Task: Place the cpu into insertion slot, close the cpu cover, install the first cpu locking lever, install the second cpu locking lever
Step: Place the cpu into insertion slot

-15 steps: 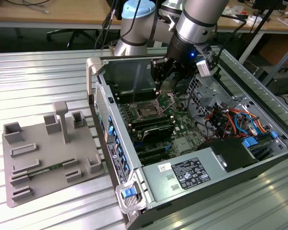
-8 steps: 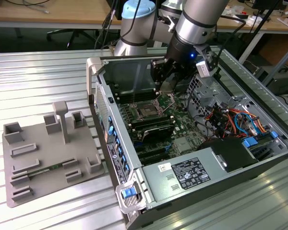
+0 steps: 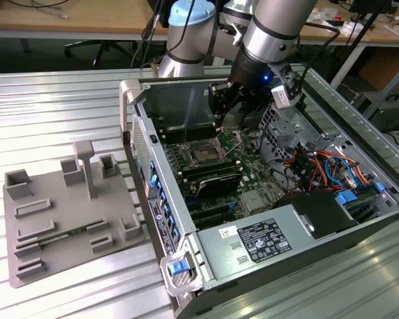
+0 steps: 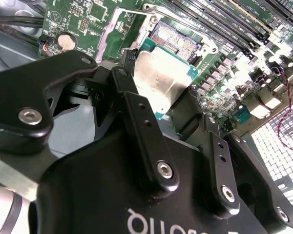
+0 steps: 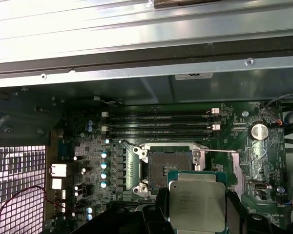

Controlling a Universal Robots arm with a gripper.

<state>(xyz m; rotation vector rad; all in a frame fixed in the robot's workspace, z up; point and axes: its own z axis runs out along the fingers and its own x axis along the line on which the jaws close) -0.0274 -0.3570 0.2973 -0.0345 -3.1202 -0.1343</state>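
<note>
Hand point(image 5: 197, 210) clamped on chip point(image 5: 196, 204); black fingers point(image 5: 161, 204) press two opposite edges. Chip: flat square, dull silver-grey metal top, thin green border. Chip hangs close by socket point(image 5: 168, 168), overlapping its near edge in first wrist view, not seated. Socket open: dark pin field bare, silver rim around. Beyond socket: long black memory slots point(image 5: 161, 127), then grey case wall point(image 5: 136, 92).

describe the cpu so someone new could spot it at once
Look inside the open computer case, where the arm's gripper hangs over the motherboard. The cpu is the flat square chip gripped in it. Its silver-grey top and green edge set it apart from the dark, empty socket nearby.
</note>
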